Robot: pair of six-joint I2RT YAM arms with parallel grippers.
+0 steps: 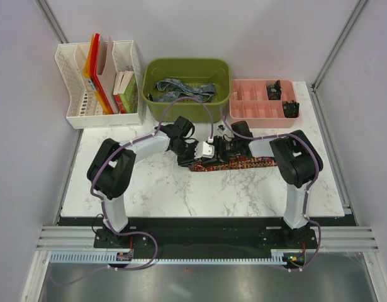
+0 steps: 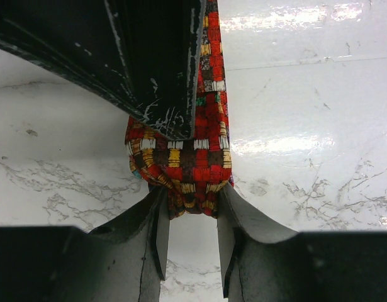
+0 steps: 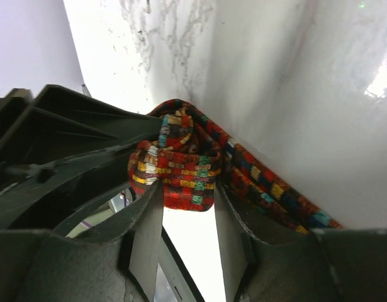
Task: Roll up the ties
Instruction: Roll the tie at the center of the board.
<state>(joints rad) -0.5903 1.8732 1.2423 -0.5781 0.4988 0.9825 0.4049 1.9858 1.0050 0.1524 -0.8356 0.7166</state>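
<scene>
The red, orange and dark patterned tie (image 1: 243, 163) lies across the middle of the marble table, and its left end is wound into a small roll (image 2: 180, 167). My left gripper (image 2: 193, 198) is shut on that roll from one side, with fabric pinched between both fingertips. My right gripper (image 3: 188, 192) meets it from the opposite side and is still part open around the same roll (image 3: 177, 173), while the tie's loose length (image 3: 275, 192) trails off to the right. From above, the left gripper (image 1: 194, 151) and the right gripper (image 1: 222, 151) sit close together over the tie. A blue-grey tie (image 1: 180, 89) lies in the green bin.
The green bin (image 1: 188, 65) stands at the back centre. A white file rack (image 1: 73, 113) with folders and books is at back left. A pink compartment tray (image 1: 250, 107) with small dark items is at back right. The right gripper's black body (image 2: 149, 56) fills the upper left wrist view.
</scene>
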